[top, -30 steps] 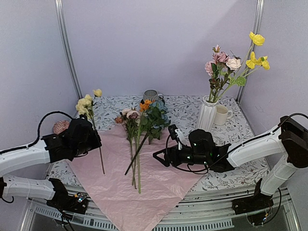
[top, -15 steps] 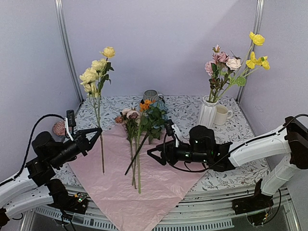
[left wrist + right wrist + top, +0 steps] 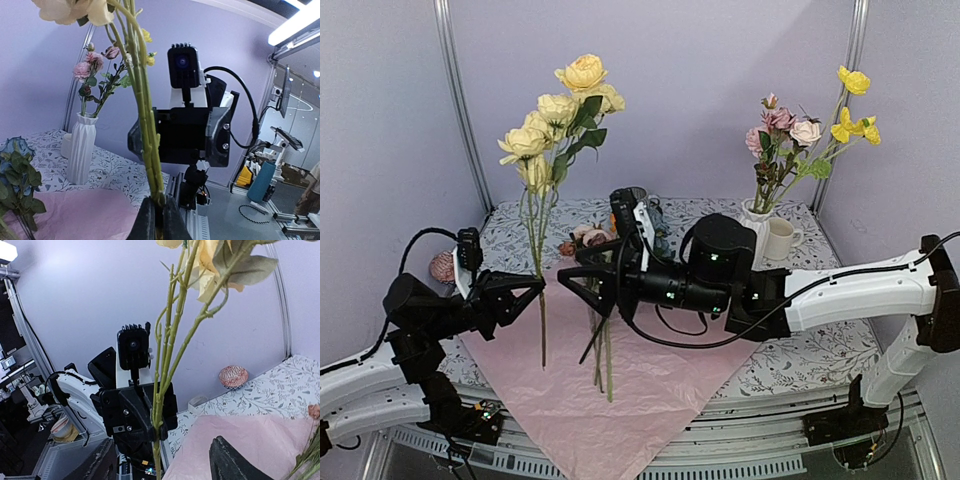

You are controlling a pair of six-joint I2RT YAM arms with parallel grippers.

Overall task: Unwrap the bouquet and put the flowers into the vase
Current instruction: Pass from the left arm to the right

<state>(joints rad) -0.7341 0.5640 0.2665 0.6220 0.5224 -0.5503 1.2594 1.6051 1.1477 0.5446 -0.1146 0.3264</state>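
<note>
Two arms work over the counter. On it stand one white ribbed vase, one cream mug just right of the vase, and one striped cup half hidden behind the right arm. One pink sheet of paper lies spread flat, and one pink ball sits at the left edge.

One yellow rose sprig stands upright above the paper, its foot clear of the sheet. The left end effector is pinched tight on its lower stem, fingers squeezed against the green stalk. The right end effector sits just right of the stem with its jaws wide apart. In its wrist view the stalk shows in the gap, touching neither finger.

The sprig has several thin green stems bunched together, leaves high up, and five pale yellow blooms that can be counted.

The vase already holds pink roses and yellow poppies. A small bunch of loose flowers lies on the paper, heads toward the back.
</note>
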